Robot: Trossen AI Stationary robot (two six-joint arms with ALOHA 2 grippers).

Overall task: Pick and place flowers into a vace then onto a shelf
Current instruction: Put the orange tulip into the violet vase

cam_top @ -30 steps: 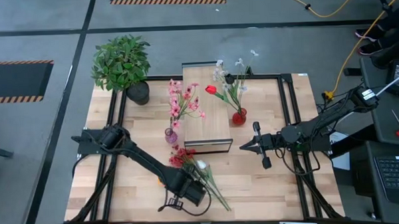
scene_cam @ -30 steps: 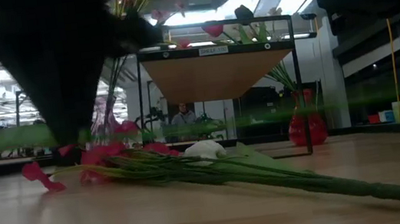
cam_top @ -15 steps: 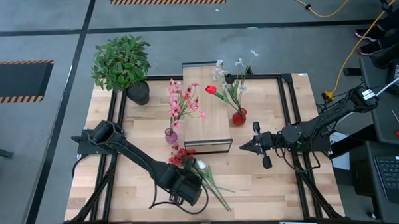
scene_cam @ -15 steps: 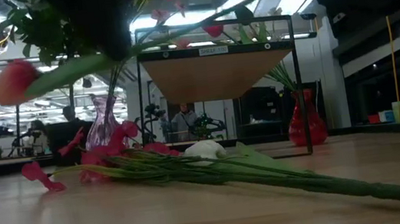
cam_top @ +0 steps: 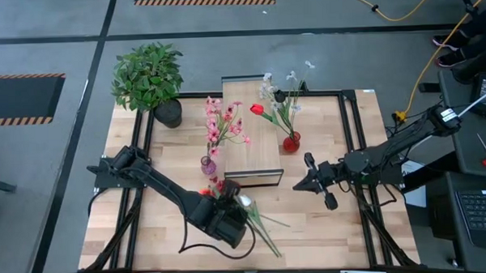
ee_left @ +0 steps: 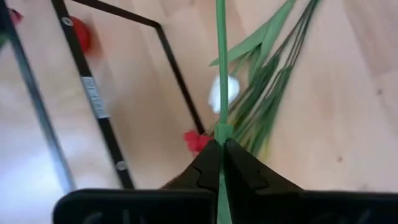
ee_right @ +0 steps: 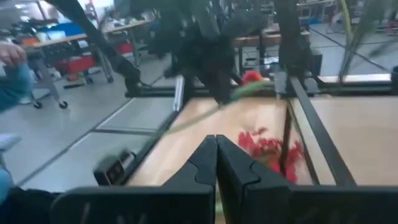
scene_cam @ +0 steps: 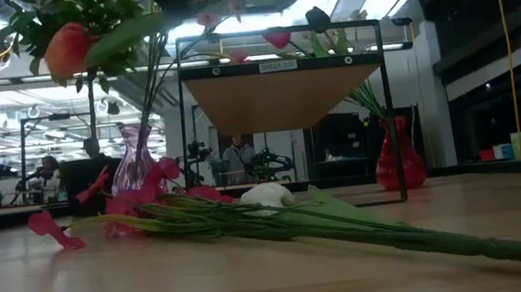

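My left gripper hovers over the near middle of the table, shut on one flower: a red-orange blossom on a long green stalk. Under it a bundle of loose flowers lies flat on the table, red blossoms and a white one toward the shelf. A purple vase with pink flowers stands left of the shelf, a red vase with flowers at its right. My right gripper is shut on nothing, right of the shelf's near end. My left gripper pinches the green stalk between its two fingers, nearer the blossom than the cut end. The fingers slant down from the near left. The flower is lifted clear of the table and lies roughly level, its blossom toward the table's left.
A bushy potted plant stands at the table's far left corner. The shelf's black frame legs reach down to the table. Bare wood lies near the front edge, left and right of the bundle. People and benches show in the room beyond.
My left gripper has risen from the table's near edge and drawn toward the shelf, tipping less steeply, shut all the while. The flower has come up with it, its blossom lifted from table height to well above the bundle. My right gripper has rolled a little.
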